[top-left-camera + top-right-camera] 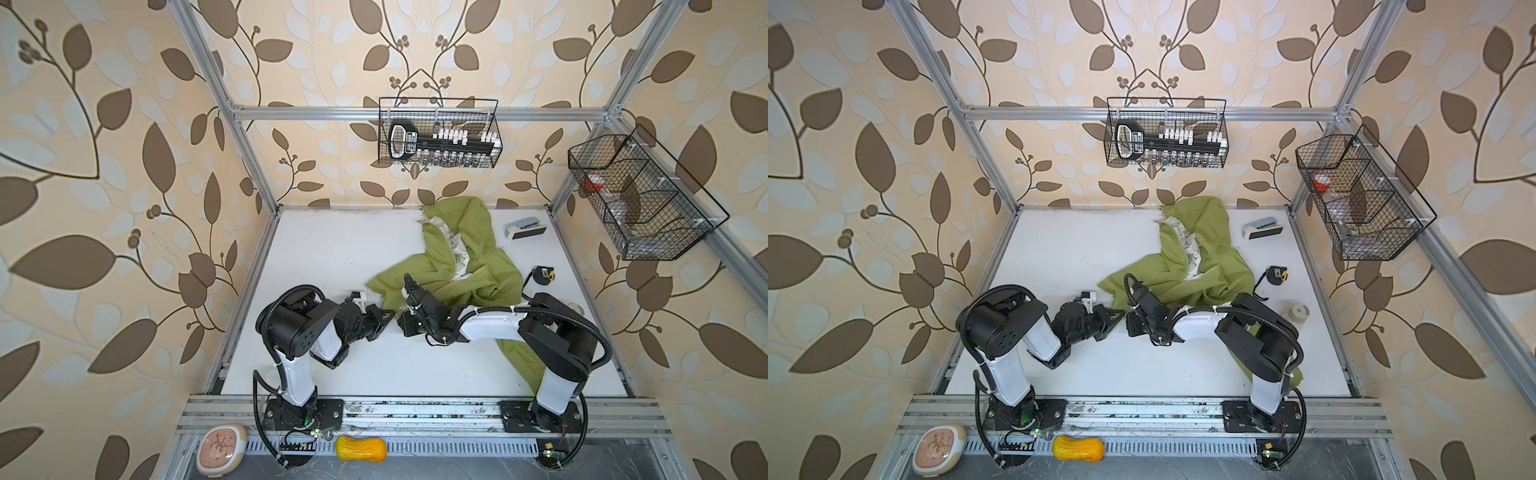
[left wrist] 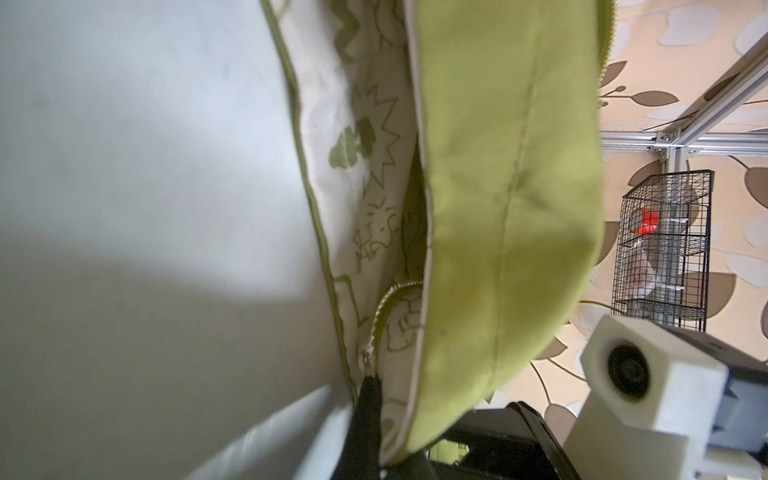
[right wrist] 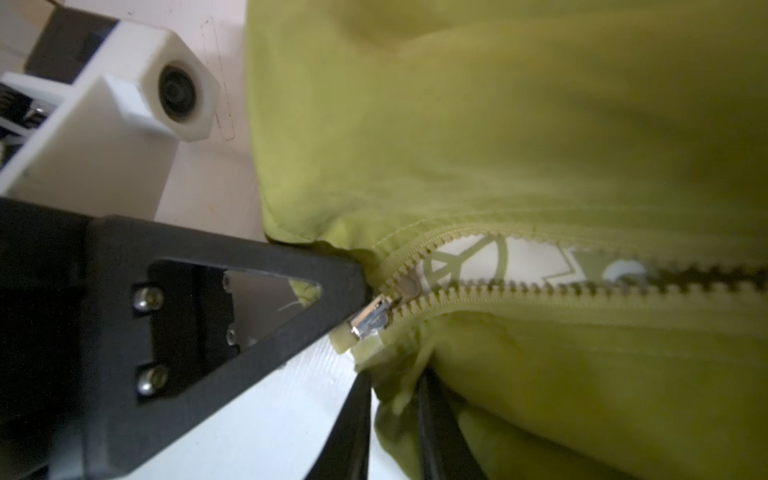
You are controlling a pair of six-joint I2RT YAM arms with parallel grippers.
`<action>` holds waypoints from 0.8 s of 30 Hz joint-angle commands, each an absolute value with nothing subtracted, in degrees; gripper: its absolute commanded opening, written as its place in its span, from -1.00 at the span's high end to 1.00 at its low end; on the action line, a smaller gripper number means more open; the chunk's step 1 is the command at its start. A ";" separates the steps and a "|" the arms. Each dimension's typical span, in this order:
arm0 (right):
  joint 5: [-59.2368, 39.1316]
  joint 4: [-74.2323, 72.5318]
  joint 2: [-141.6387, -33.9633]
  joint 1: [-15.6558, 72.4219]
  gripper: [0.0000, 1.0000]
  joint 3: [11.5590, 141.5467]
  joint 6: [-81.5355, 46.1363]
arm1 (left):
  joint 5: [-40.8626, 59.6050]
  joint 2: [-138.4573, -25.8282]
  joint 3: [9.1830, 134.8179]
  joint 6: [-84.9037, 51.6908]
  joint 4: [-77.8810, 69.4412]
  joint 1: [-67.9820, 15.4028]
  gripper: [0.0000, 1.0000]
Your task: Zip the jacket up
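Observation:
The olive-green jacket (image 1: 478, 266) (image 1: 1208, 266) lies crumpled on the white table (image 1: 332, 249), its printed white lining showing at the hood. Both grippers meet at its near-left corner. My left gripper (image 1: 390, 316) (image 2: 370, 380) is shut on the silver zipper pull (image 3: 372, 320) at the bottom end of the zip. Beyond the slider the zipper teeth (image 3: 540, 286) stand apart, with lining visible between them. My right gripper (image 1: 404, 323) (image 3: 395, 386) is shut on a fold of the jacket's hem (image 3: 399, 374) just beside the slider.
A tape measure (image 1: 542, 274) and a grey-white device (image 1: 525, 229) lie right of the jacket. A white jar (image 1: 1298, 312) stands by the right arm. Wire baskets hang on the back wall (image 1: 438, 133) and the right frame (image 1: 640, 199). An orange squash (image 1: 360, 449) sits on the front rail.

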State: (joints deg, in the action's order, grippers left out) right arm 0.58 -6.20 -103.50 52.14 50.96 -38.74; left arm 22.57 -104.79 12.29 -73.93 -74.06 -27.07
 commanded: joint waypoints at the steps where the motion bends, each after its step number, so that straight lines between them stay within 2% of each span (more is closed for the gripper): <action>1: -0.79 -4.57 -101.89 52.79 0.57 51.04 -38.71 | 21.51 -105.08 11.47 -73.22 -69.16 -27.69 1.00; 7: -0.40 -2.89 -98.78 52.43 0.54 51.24 -37.72 | 21.84 -103.74 12.01 -72.44 -66.52 -27.67 1.00; 16: -2.74 2.95 -89.58 46.46 0.13 52.45 -33.42 | 22.36 -98.25 12.02 -69.71 -60.15 -27.31 1.00; 24: -9.76 5.78 -93.01 40.94 0.12 56.88 -28.69 | 25.32 -88.37 16.38 -64.07 -43.97 -25.07 1.00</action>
